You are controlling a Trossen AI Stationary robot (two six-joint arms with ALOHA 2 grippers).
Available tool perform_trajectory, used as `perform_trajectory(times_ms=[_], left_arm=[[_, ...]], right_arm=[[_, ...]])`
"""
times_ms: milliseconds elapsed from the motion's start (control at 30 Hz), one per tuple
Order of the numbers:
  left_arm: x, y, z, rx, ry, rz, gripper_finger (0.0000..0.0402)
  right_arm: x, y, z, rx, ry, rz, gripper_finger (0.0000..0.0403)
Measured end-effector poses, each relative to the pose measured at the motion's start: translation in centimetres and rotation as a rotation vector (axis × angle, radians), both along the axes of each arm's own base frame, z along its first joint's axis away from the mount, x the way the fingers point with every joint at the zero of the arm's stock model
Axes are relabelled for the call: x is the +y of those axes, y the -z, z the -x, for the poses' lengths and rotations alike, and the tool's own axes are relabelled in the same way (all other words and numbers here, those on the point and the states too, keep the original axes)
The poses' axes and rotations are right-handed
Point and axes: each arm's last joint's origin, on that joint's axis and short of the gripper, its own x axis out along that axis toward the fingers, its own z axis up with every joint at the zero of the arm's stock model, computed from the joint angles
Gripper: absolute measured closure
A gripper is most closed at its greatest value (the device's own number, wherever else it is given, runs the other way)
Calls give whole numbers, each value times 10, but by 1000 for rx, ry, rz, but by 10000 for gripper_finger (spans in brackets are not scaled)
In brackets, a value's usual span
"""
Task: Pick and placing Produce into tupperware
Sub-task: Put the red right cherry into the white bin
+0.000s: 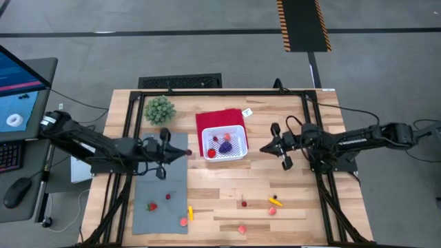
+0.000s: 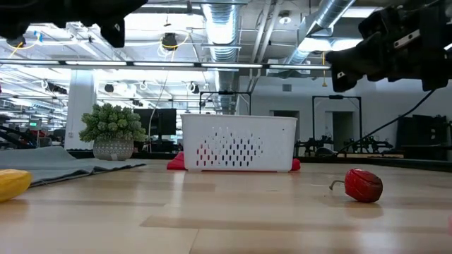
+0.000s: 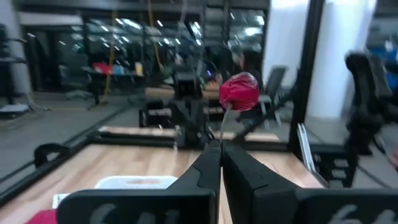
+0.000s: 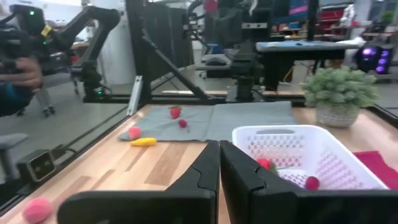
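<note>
The tupperware is a white latticed basket [image 1: 225, 143] [image 2: 238, 143] [image 4: 298, 155] standing on a red cloth [image 1: 219, 118], with red, pink and purple produce inside. My left gripper [image 1: 186, 152] [image 3: 221, 144] hovers just left of the basket, shut on a small red fruit [image 3: 239, 92]. My right gripper [image 1: 263, 147] [image 4: 219, 146] is shut and holds nothing; it hovers right of the basket, pointing at it. More produce lies on the grey mat [image 1: 160, 207] and on the bare wood, among it a red piece [image 2: 363, 185]. My left gripper pinches the red fruit's thin stem [image 3: 222, 127] between its two fingertips. The fingers lie about level and point toward the table's right side, at the basket. The fruit stands out beyond the fingertips, lifted clear of table and mat.
A green bushy plant [image 1: 160, 109] [image 2: 111, 130] stands at the far left by the mat. Loose pieces lie near the front: a strawberry [image 1: 152, 205], a yellow piece [image 1: 190, 212], a yellow-and-red one [image 1: 275, 201] and a pink one [image 1: 242, 229]. A black frame borders the table.
</note>
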Motion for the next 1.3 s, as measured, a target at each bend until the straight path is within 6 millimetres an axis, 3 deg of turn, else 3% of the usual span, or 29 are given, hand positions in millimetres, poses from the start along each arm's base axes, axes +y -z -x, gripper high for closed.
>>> perform_trajectory(times_ms=[100, 333, 533, 733, 933, 1067, 1200, 1300], left_arm=[[4, 9, 6, -35, -39, 56, 401], [20, 36, 19, -93, -311, 384, 401], [26, 45, 23, -159, -414, 630, 401], [26, 47, 23, -129, -466, 550, 401], [28, 47, 17, -64, -321, 483, 401], [34, 38, 6, 9, -243, 445, 401], [42, 26, -6, 100, -281, 394, 401], [48, 22, -11, 190, -322, 363, 401]], right_arm=[[-3, 1, 0, 15, 17, -23, 367], [-4, 7, 1, 82, 29, -45, 367], [-4, 7, 1, 82, 28, -46, 367], [-4, 7, 1, 82, 28, -46, 367], [-4, 6, 1, 74, 23, -74, 367], [-2, 1, 1, 32, -69, -70, 367], [2, -6, 2, -34, -188, -65, 367], [1, -7, 2, -41, -179, -76, 366]])
